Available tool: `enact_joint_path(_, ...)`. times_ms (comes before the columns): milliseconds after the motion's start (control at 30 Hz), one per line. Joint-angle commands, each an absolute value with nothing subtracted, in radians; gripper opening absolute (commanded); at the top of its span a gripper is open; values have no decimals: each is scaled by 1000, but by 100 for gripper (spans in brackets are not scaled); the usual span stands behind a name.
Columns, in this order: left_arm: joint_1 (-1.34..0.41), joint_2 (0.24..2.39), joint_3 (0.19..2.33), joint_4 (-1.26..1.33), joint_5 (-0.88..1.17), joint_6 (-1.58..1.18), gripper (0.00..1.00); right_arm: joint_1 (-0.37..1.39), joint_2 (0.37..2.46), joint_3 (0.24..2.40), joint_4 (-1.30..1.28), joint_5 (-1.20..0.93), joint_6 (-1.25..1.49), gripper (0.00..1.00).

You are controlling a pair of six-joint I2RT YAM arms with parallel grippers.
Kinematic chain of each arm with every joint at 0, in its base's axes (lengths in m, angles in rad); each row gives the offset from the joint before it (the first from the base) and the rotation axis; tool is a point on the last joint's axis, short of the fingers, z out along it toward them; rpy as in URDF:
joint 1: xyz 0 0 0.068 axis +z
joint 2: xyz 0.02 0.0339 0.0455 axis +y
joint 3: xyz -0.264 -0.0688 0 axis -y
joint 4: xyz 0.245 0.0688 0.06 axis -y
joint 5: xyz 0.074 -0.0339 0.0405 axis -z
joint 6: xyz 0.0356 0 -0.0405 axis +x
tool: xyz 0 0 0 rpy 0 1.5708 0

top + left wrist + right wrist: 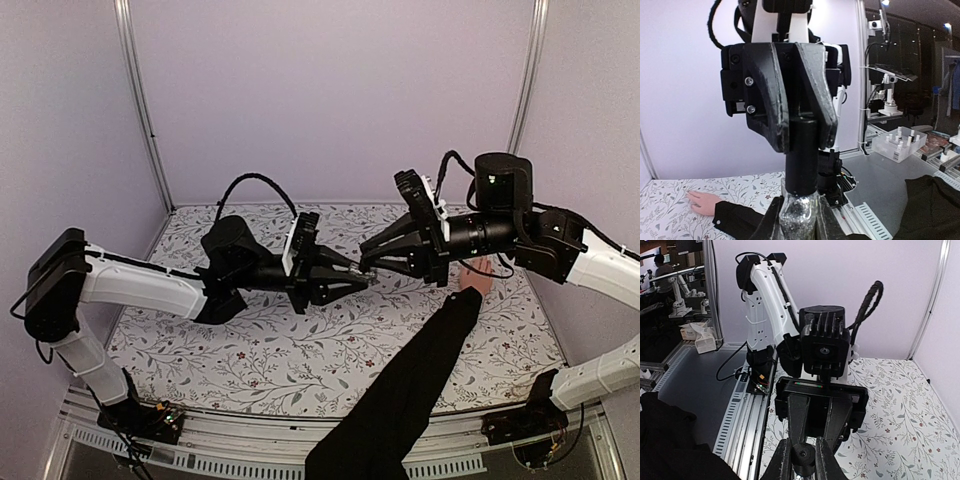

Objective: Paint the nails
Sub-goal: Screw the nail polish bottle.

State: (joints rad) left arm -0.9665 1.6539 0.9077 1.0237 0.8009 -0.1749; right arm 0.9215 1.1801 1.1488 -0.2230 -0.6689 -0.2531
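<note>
My left gripper (358, 277) and right gripper (368, 262) meet tip to tip above the middle of the table. The left gripper (799, 212) is shut on the glittery body of a small bottle (799, 216). The right gripper (803, 460) is shut on the bottle's black cap (803, 458), which also shows in the left wrist view (802, 155). A bare human hand (478, 272) with a long black sleeve (420, 390) lies flat on the table under the right arm. It also shows in the left wrist view (702, 201). Its nails are too small to make out.
The table has a floral cloth (300, 350). White walls and metal corner posts (140, 100) close it in at the back and sides. A metal rail (250, 440) with the arm bases runs along the near edge.
</note>
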Motion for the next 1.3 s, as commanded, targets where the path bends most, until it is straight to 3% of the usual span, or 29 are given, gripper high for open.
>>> enact_joint_path(0, -950, 1603, 896, 1028, 516, -133, 0, 936, 1217, 1153, -261, -618, -208, 0)
enact_joint_path(700, -1052, 1667, 938, 1015, -81, 32, 0, 936, 1318, 1160, -149, -233, 53, 0)
enact_joint_path(1267, -1170, 1862, 1115, 995, -477, 274, 0, 942, 1381, 1165, -117, -102, 155, 0)
